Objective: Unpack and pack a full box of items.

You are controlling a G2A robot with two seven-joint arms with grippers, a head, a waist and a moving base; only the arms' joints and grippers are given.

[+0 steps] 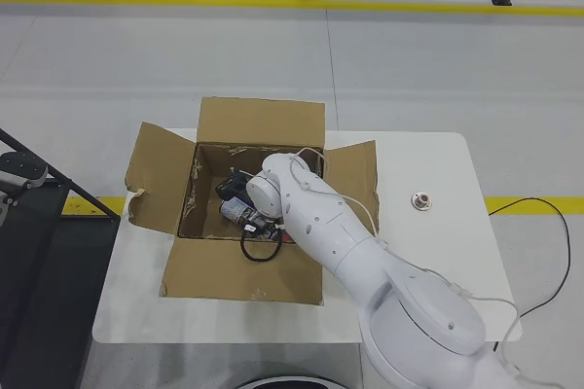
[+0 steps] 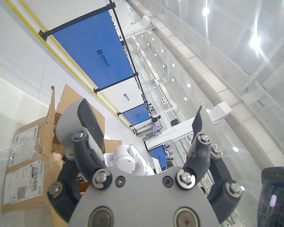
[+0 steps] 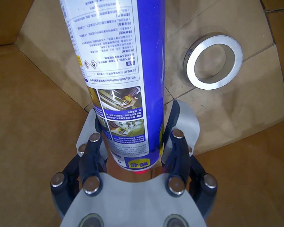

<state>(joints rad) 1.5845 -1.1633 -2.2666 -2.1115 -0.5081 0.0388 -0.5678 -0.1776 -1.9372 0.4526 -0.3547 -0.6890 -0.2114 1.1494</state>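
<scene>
Cardboard box point(image 1: 263, 122) with metal ring point(image 3: 237, 57) and blue spray can point(image 3: 123, 48), right end effector point(image 3: 135, 112) clamped on it, left end effector point(image 2: 142, 109) apart.

Blue spray can point(image 3: 123, 60) had a white printed panel, yellow logo patch, red tip. The ring point(image 3: 235, 60) was plain silver, the box point(image 1: 261, 122) brown cardboard, the table point(image 1: 428, 175) white.

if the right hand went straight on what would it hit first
Likely the box floor, and through the can that the right hand grips, which juts ahead of it. The ring lies off to one side. Depth is unclear.
</scene>
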